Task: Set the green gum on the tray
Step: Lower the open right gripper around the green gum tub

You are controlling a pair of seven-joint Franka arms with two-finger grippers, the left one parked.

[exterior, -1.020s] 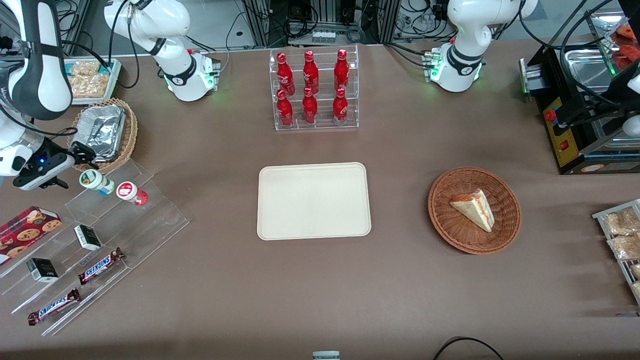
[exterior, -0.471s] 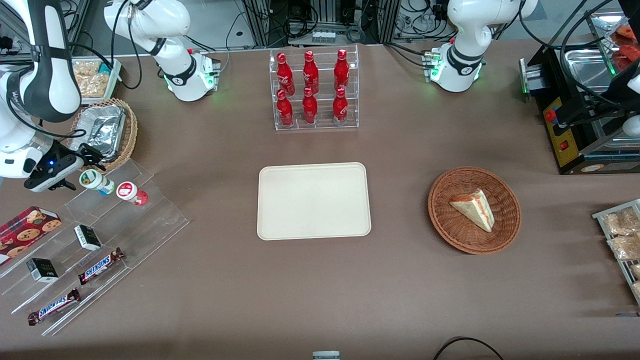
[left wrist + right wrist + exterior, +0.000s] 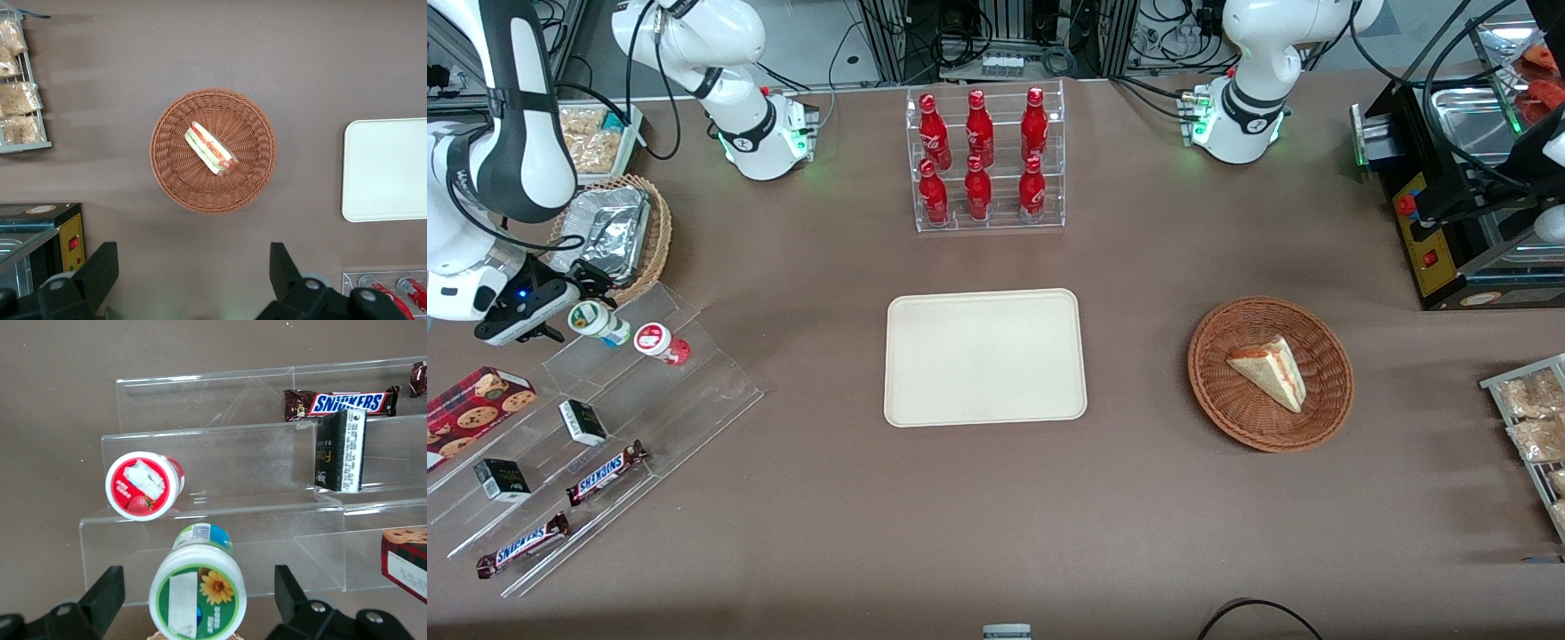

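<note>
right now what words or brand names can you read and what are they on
"SNICKERS": candy bar on the clear stepped rack, and two bars in the front view.
"Fo...": black box, rest unreadable.
Green gum lid: sunflower picture, print too small.
Red gum lid: strawberry picture, no legible words.
The open gripper hovers around the green gum.
</note>
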